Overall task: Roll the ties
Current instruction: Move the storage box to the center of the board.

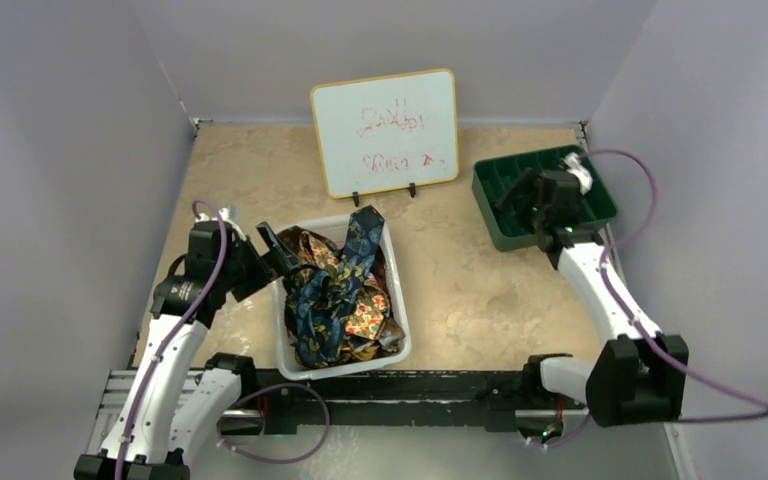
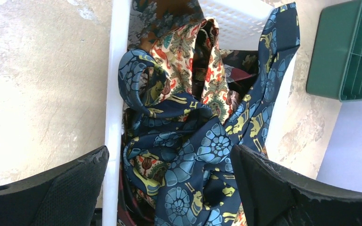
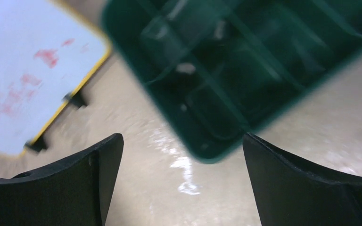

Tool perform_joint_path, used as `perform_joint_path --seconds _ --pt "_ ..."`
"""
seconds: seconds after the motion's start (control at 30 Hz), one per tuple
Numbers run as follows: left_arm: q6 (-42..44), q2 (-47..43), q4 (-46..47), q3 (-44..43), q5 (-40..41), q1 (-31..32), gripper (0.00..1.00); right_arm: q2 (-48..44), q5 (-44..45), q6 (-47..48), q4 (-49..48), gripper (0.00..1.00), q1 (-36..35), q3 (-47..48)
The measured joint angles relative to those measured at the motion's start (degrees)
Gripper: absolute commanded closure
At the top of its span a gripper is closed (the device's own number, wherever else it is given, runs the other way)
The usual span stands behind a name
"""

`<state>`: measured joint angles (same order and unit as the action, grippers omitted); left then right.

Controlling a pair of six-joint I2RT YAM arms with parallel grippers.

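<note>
A tangle of ties [image 1: 342, 295] fills a white bin [image 1: 396, 340] near the table's front. On top lies a dark navy tie [image 2: 202, 155] with blue and gold flowers; one end [image 1: 364, 235] hangs over the bin's far rim. Cream, red and brown ties [image 2: 188, 61] lie under it. My left gripper [image 1: 282, 257] hangs open over the bin's left rim [image 2: 113, 117], one finger outside, one above the ties, holding nothing. My right gripper [image 1: 516, 205] is open and empty, at the left part of the green tray [image 3: 245, 70].
A green divided tray [image 1: 600, 205] stands at the back right, something white [image 1: 580, 172] at its far end. A small whiteboard [image 1: 385, 130] with red writing stands at the back centre. Grey walls close in three sides.
</note>
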<state>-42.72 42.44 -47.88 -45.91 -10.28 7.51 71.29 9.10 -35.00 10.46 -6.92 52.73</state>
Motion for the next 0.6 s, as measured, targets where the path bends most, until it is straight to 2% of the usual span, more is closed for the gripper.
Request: perform_joint_path --seconds 0.1,0.3,0.47,0.6 --pt "-0.37 0.11 -0.22 0.00 0.83 0.00 0.00 -4.04 2.40 -3.74 0.70 0.01 5.90 -5.40" --pt "-1.20 0.81 -0.52 0.00 1.60 0.00 0.00 -2.62 2.78 -7.26 0.85 0.01 6.56 -9.49" --pt "-1.25 1.60 -0.55 0.00 1.40 0.00 0.00 2.14 -1.27 -5.62 -6.54 0.01 6.62 -10.21" --pt "-1.27 2.75 -0.35 0.02 0.74 0.00 0.00 9.42 -4.26 -2.45 -9.16 0.01 6.62 -6.54"
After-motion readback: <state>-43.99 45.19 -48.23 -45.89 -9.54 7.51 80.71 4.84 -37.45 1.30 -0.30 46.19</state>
